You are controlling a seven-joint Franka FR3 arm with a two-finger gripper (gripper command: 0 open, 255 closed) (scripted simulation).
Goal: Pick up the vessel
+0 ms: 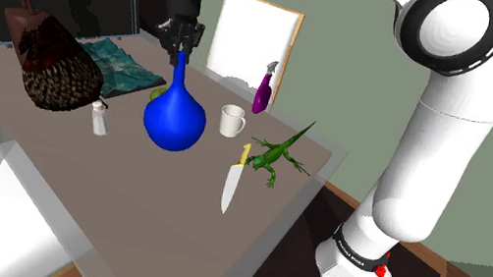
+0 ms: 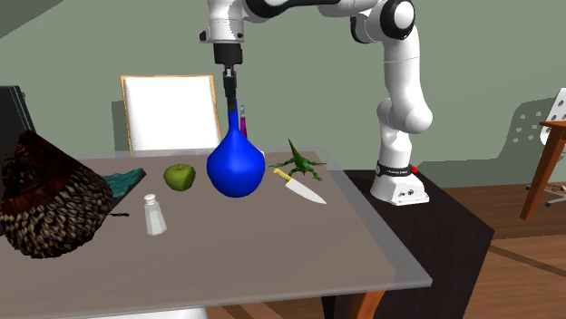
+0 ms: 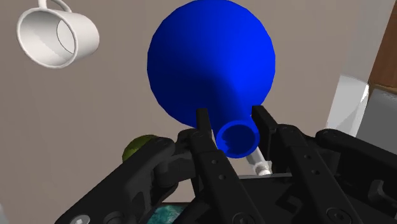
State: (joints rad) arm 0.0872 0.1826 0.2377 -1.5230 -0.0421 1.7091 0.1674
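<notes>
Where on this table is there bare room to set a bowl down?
The wide bare stretch of table between the salt shaker, the knife and the edge at the second exterior view's bottom. Around the blue vase it is crowded: apple, lizard.

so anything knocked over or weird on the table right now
Nothing stands out. The blue vase is upright, its neck clasped by the gripper; the mug and shaker stand upright too, and the knife lies flat.

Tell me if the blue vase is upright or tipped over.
Upright: the blue vase has its round body lowest, its narrow neck pointing straight up at the gripper.
</notes>
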